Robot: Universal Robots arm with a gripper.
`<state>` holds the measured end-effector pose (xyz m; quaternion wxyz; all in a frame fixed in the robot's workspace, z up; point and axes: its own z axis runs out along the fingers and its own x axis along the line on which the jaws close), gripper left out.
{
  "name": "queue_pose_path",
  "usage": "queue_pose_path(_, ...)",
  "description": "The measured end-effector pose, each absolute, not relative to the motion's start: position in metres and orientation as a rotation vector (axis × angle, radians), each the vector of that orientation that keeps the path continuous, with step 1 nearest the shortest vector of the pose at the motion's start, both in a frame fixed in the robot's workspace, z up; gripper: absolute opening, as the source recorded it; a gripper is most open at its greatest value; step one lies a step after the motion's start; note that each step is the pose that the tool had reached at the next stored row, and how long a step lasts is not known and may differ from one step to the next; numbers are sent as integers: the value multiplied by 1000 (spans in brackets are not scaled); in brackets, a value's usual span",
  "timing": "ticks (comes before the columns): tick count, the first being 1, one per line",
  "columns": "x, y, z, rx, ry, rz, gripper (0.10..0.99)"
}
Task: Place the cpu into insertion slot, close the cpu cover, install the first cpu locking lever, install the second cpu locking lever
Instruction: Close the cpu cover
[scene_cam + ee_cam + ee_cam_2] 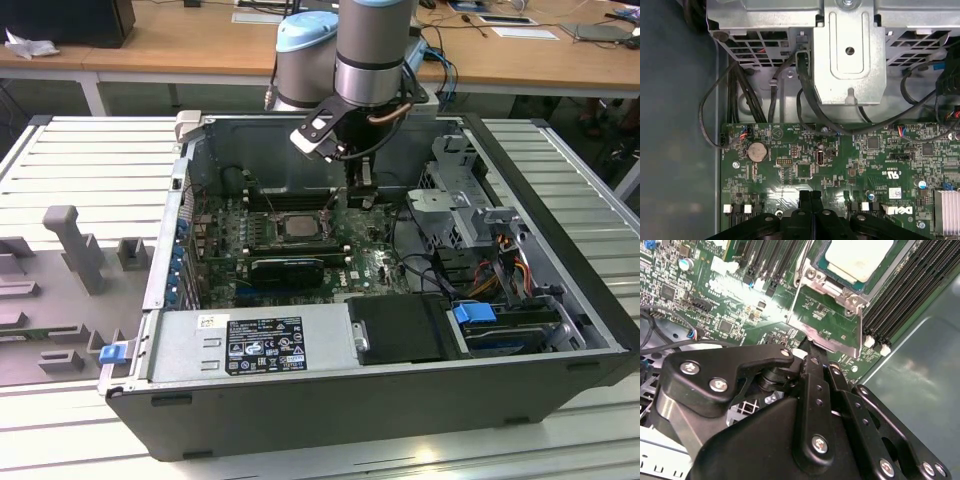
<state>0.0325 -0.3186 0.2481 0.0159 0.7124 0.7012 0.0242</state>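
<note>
While the arm (375, 50) reached down into the open computer case (330, 405), the cpu (857, 257) lay flat in the insertion slot (809, 273), pale side up. The cpu cover (826, 338) stood open beside the slot, and the green board (840, 170) showed through its window. The gripper (807, 345) had its two black fingers pressed together, with the tips right at the cover's edge.

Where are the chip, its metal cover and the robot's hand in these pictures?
the cpu (857, 255), second wrist view, middle of its pale face.
the cpu cover (840, 345), second wrist view, the frame's bar nearest the hand.
the hand (810, 195), first wrist view, between its black fingertips.
</note>
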Motion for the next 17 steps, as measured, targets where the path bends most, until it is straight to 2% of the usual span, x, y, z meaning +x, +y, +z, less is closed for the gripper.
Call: queue_pose_path(17, -6, -319, 242, 2215, 2181, 75, 106)
